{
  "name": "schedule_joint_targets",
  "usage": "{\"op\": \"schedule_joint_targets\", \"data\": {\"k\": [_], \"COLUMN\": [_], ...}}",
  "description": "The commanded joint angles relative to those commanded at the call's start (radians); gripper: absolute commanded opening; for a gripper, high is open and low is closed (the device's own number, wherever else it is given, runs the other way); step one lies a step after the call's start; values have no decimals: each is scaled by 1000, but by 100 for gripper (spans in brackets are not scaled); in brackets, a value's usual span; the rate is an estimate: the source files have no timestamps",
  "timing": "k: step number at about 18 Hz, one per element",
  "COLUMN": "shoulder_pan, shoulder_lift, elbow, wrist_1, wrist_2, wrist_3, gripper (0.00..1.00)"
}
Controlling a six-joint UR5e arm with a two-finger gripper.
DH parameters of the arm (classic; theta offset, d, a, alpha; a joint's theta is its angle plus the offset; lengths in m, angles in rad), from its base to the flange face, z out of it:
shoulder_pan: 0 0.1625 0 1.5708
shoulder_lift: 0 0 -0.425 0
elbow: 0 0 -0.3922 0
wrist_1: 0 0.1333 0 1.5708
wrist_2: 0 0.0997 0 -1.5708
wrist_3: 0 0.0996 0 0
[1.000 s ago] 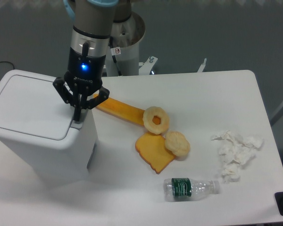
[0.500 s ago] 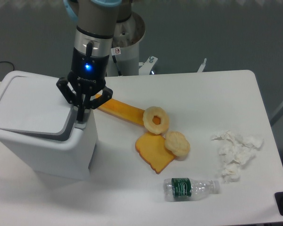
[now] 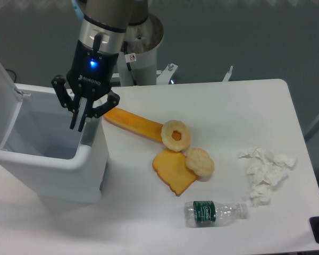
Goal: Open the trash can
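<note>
White trash can (image 3: 53,175) at 9 o'clock, lid upright and cropped at the frame edge. One gripper (image 3: 77,126), fingers together, hangs over its open mouth; one bottle (image 3: 215,211) at 5 o'clock.

Smooth white plastic trash can (image 3: 69,175), clear plastic bottle (image 3: 215,212), crumpled paper tissue (image 3: 266,172).

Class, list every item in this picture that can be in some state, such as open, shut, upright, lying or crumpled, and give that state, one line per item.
trash can: open, lid swung up at its left side
gripper: fingers close together, empty, above the bin's right rim
water bottle: lying on its side, capped
tissues: crumpled, loose on the table
</note>
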Motion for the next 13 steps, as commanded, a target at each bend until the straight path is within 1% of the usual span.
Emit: {"op": "schedule_joint_targets", "data": {"k": [2, 4, 5, 7, 8, 9, 11, 13], "shoulder_pan": [63, 127, 162, 198, 215, 227, 276, 308], "shoulder_lift": [-5, -15, -32, -72, -78, -92, -142, -190], "elbow": [2, 2, 2, 0, -8, -9, -9, -5], "wrist_1": [3, 3, 0, -3, -3, -3, -2, -2], "wrist_2": [3, 20, 50, 176, 234, 268, 301, 345], "wrist_3": [14, 107, 171, 262, 303, 339, 421, 547], "gripper": [100, 100, 100, 100, 100, 100, 100, 100]}}
